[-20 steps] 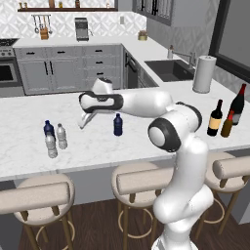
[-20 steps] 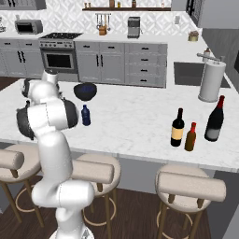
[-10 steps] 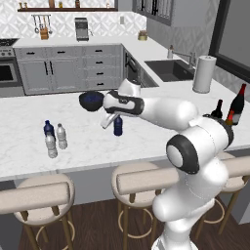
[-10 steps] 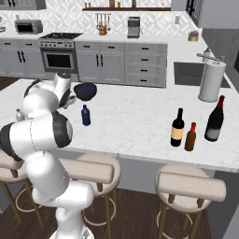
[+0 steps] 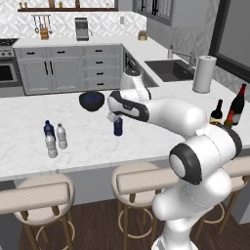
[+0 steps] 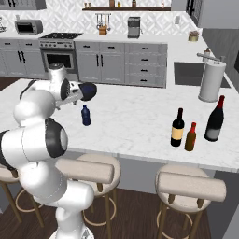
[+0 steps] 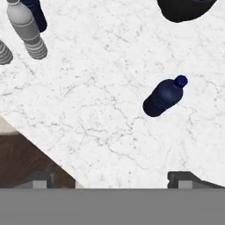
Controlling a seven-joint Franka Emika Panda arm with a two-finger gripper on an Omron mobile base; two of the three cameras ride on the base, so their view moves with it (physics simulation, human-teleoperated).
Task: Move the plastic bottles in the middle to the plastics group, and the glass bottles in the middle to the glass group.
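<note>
One dark blue plastic bottle [image 7: 165, 96] stands upright mid-counter [image 5: 93, 141], well back from the front edge; my gripper [image 7: 116, 178] hangs above it, jaws wide, empty. I should centre over its body before descending

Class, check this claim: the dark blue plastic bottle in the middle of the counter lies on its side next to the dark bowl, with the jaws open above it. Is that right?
Not quite. The dark blue plastic bottle stands upright, not on its side; the left base view shows it. It is near the dark bowl, and the gripper hangs above with jaws open.
</note>
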